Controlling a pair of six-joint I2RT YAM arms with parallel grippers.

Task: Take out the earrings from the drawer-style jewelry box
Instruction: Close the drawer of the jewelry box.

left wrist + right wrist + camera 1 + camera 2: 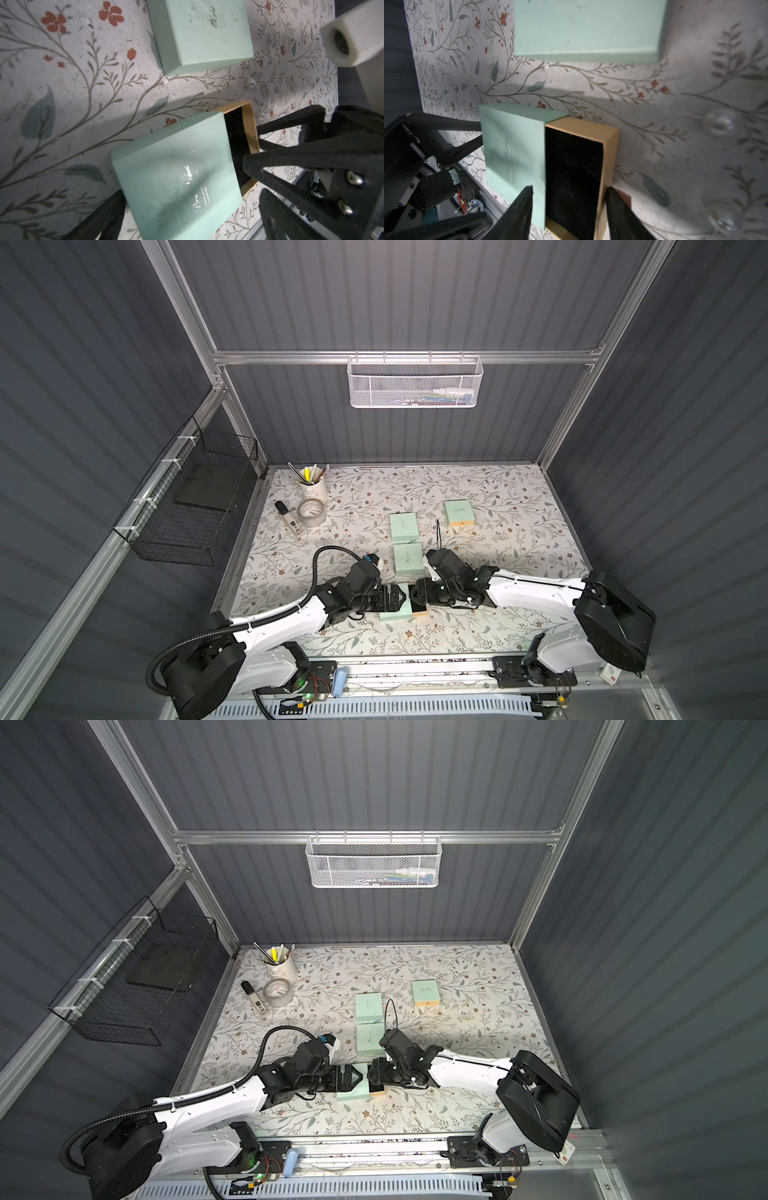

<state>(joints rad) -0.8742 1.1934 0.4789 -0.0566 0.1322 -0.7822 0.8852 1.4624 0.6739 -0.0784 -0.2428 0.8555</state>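
Just past the tan end of the pulled-out drawer, both earrings lie on the desk, nearer the right claw, spread and empty, than the wide-spread left claw.

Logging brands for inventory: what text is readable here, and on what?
Mint-green cardboard sleeve of the open jewelry box: silver cursive script, too blurred to read.
Far mint-green box with tan drawer: faint script, too small.
White tube with black cap: dark label, too small.
None legible.
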